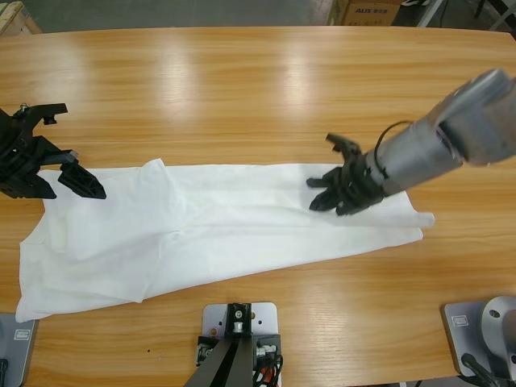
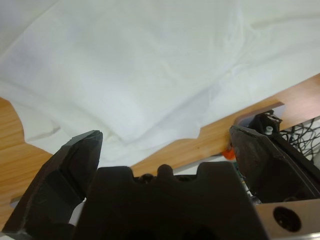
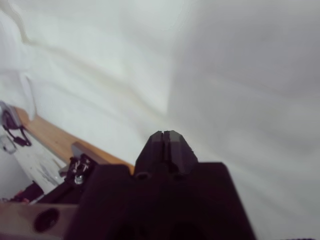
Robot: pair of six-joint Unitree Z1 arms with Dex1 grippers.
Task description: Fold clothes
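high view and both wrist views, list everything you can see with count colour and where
t-shirt: one, white, spread lengthwise across the table's middle, partly folded
table: one, long, wooden, under everything
cardboard box: one, brown, beyond the table's far edge
left pincer: one, black, jaws open, at the left edge over the shirt's left end
right pincer: one, black, jaws together, on the shirt's right part; whether cloth is pinched does not show
arms: two, silver-grey on the right, only black parts showing on the left

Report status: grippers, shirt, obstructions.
Left gripper open at the plain white cotton T-shirt's left end. Right gripper shut over its right part. Shirt lies long on wooden table; nothing obstructing.
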